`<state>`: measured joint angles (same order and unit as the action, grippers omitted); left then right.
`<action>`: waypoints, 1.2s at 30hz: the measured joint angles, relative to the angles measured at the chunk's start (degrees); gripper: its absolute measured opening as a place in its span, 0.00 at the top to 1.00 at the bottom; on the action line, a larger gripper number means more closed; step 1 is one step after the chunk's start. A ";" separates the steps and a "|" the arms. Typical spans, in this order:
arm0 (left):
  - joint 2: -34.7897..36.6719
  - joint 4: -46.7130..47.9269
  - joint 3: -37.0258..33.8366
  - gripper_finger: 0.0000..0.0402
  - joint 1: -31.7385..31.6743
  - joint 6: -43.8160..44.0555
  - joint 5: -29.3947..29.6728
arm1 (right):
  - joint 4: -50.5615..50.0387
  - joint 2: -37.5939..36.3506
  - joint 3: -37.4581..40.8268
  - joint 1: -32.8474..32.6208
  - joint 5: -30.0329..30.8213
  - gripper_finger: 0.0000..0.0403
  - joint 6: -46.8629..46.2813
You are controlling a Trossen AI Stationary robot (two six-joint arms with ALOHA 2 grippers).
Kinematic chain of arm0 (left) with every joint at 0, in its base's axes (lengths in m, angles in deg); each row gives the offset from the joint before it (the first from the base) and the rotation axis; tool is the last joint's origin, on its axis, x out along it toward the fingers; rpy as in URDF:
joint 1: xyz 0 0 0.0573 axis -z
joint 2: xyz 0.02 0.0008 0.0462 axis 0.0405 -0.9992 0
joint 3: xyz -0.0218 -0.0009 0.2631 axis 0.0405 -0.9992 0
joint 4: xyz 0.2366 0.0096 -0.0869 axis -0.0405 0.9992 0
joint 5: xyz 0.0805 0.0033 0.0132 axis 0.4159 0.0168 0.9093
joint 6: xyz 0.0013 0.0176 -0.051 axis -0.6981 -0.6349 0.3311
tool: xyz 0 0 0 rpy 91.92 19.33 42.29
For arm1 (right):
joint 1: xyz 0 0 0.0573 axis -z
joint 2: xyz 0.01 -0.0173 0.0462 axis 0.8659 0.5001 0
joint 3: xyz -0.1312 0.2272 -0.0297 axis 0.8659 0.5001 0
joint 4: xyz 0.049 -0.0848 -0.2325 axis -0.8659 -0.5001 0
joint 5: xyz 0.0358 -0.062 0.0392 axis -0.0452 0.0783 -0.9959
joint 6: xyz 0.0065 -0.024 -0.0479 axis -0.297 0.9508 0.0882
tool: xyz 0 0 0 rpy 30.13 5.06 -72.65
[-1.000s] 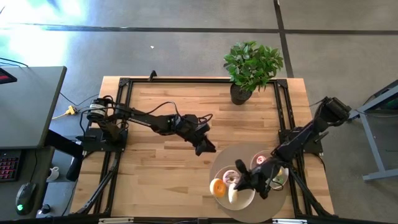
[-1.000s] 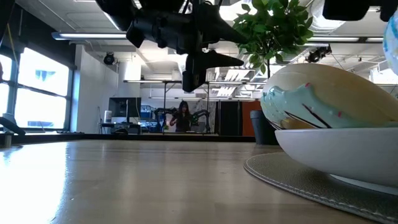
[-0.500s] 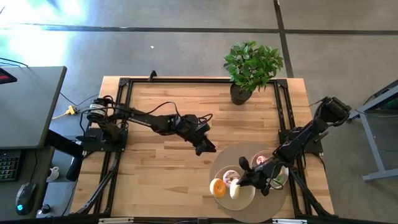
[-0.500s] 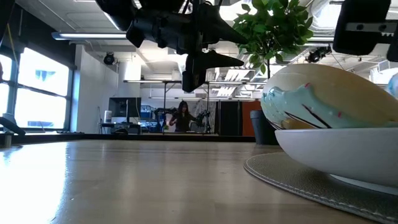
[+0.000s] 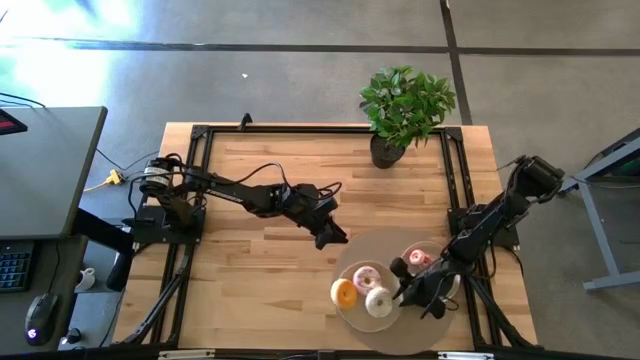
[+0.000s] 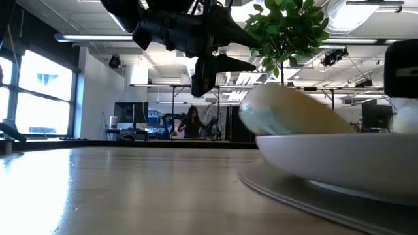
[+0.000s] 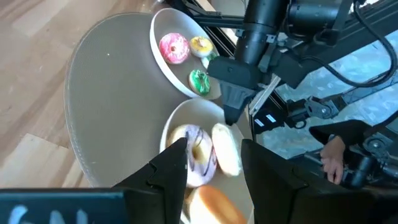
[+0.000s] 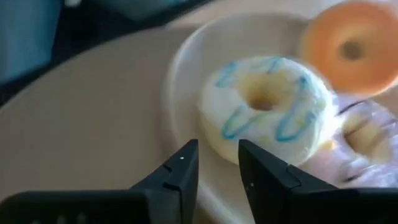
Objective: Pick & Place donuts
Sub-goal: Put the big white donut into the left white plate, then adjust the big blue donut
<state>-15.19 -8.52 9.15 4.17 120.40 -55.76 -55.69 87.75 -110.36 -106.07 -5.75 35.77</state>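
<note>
A white plate [image 5: 352, 312] on a round beige mat [image 5: 385, 243] holds three donuts: an orange one [image 5: 345, 292], a pink-and-white one [image 5: 365, 277] and a white one with blue icing [image 8: 267, 112]. My right gripper [image 8: 219, 169] stands open just right of that plate, with the white donut lying flat ahead of its fingertips. A second plate [image 7: 163, 59] behind it holds pink [image 7: 173, 47], yellow [image 7: 201, 45] and green [image 7: 199, 81] donuts. My left gripper [image 5: 330, 238] hangs open above the table, left of the mat.
A potted plant [image 5: 403, 110] stands at the table's far right. The black frame rails [image 5: 455, 180] run along the table's sides. Bare wood [image 5: 250, 280] lies left of the mat. A person [image 6: 193, 122] stands far off in the room behind.
My right gripper has opened and let go of the white donut, which has dropped from standing on edge to lying flat on the plate. The gripper has drawn back a little toward the table's right edge. The plate has slid slightly toward the left.
</note>
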 joint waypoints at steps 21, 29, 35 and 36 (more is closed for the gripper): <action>0.11 10.59 -0.01 0.63 0.78 2.38 -8.24 | 2.00 -2.56 -5.24 1.87 19.69 0.67 -1.42; 0.11 17.14 -0.07 0.63 6.42 0.12 -7.93 | 11.88 0.27 -5.26 9.89 10.33 0.67 -4.40; 0.11 19.90 -0.07 0.63 13.56 -12.18 6.51 | 12.46 2.04 -5.95 15.26 4.26 0.67 -4.51; 0.11 20.20 -0.07 0.64 14.76 -14.29 9.81 | 12.21 2.62 -6.62 15.89 3.21 0.68 -4.66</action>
<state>-15.08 11.67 9.09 18.92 106.11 -45.95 -43.48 90.37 -116.99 -90.17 -2.54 31.11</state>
